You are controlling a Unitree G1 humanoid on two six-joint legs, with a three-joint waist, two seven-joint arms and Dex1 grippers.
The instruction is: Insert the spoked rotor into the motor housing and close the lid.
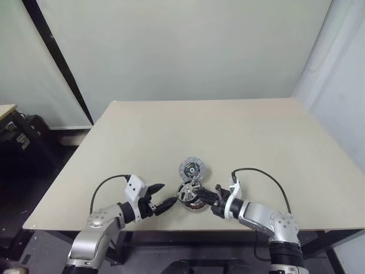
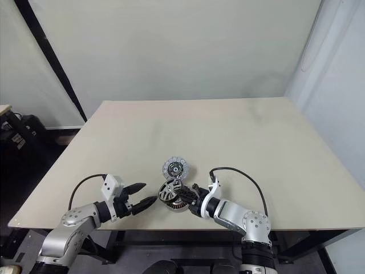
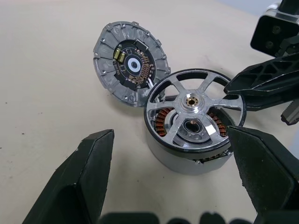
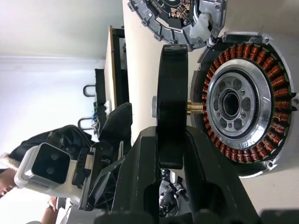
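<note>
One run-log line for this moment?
right pincer: shut on black-rimmed spoked rotor, above copper-wound motor housing | left pincer: open, beside | grey ribbed lid: off

1. The motor housing (image 1: 193,201) is set on the table (image 1: 239,137) near its front edge.
2. The lid (image 1: 191,169) is placed just behind the housing.
3. The spoked rotor (image 3: 195,109) is held over the housing.
4. The left gripper (image 1: 161,197) is positioned left of the housing, the right gripper (image 1: 201,196) right of it.
</note>
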